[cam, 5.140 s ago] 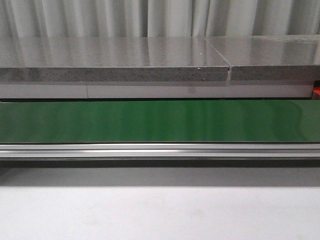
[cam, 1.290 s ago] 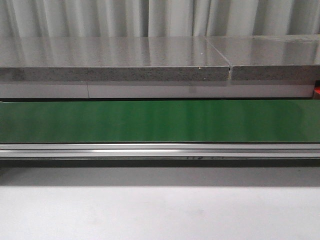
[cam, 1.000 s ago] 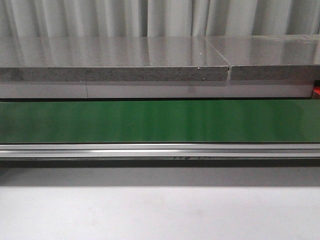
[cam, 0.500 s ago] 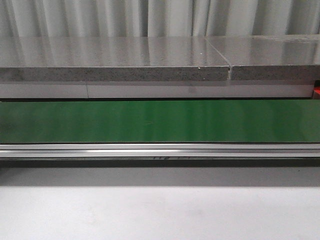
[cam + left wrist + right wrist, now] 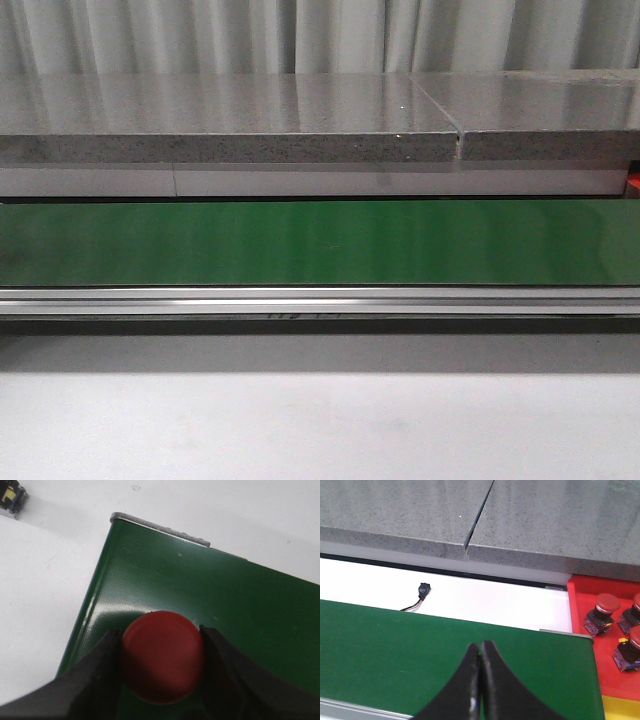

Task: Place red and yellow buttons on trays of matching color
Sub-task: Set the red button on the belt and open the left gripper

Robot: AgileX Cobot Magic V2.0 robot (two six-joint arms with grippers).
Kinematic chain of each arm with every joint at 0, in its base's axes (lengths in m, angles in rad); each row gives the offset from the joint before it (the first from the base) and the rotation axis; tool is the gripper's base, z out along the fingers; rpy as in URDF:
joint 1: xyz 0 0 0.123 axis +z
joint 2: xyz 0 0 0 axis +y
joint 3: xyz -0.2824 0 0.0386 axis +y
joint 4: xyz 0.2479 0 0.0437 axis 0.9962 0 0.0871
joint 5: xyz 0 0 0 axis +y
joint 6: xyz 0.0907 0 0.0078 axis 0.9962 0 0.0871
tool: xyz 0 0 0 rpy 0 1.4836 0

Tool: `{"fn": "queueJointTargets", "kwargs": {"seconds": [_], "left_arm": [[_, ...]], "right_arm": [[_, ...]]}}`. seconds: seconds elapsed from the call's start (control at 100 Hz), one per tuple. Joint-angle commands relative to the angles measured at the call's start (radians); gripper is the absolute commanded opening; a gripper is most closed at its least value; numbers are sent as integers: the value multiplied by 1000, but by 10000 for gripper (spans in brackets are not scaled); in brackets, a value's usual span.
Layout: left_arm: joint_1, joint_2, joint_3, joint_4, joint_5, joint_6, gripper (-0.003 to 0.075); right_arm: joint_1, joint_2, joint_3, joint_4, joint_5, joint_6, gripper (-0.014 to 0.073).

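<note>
Two dark fingers of the left gripper [image 5: 161, 672] are flanking a red button [image 5: 162, 662], one on each side of its round cap, at or very near its sides; whether they are already squeezing it or only bracketing it, I cannot tell. The button is sitting on the green belt [image 5: 225, 610], near the belt's end, where a strip of metal edge [image 5: 157, 526] is showing against the white table [image 5: 45, 580]. Straddling the cap this way is probably giving the pads two opposite faces to bear on, but the fingers are now starting to let the button go.

Across the rig, the right gripper [image 5: 480, 672] is hanging over the belt with its fingers pressed together and nothing between them. Just past that end of the belt a red tray [image 5: 580, 600] is lying, already carrying three red-capped buttons [image 5: 602, 612] side by side; a sliver of yellow tray [image 5: 620, 707] is showing beside it. A small black connector [image 5: 423, 591] with a short lead is resting on the white strip beyond the belt, below the grey stone ledge [image 5: 395, 510].

Nothing appears to be blocking the release. Since the red tray is sitting at the far end from this button, the carry looks long.
</note>
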Motion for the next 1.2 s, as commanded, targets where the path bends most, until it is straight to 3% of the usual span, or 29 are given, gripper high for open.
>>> {"fn": "queueJointTargets", "kwargs": {"seconds": [0.0, 0.11, 0.23, 0.7, 1.19], "left_arm": [[-5, -33, -16, 6, -28, 1, 278], [-5, -33, -16, -1, -28, 17, 425], [-5, -34, -17, -11, -28, 22, 509], [-51, -40, -109, -11, 6, 40, 512], [-14, -40, -194, 63, -6, 42, 512]], "right_arm": [[1, -9, -32, 20, -58, -7, -67], [1, -9, -32, 20, -58, -7, -67], [1, -9, -32, 20, -58, -7, -67], [1, -9, -32, 20, -57, -7, -67], [1, -9, -32, 20, -54, -7, -67]]}}
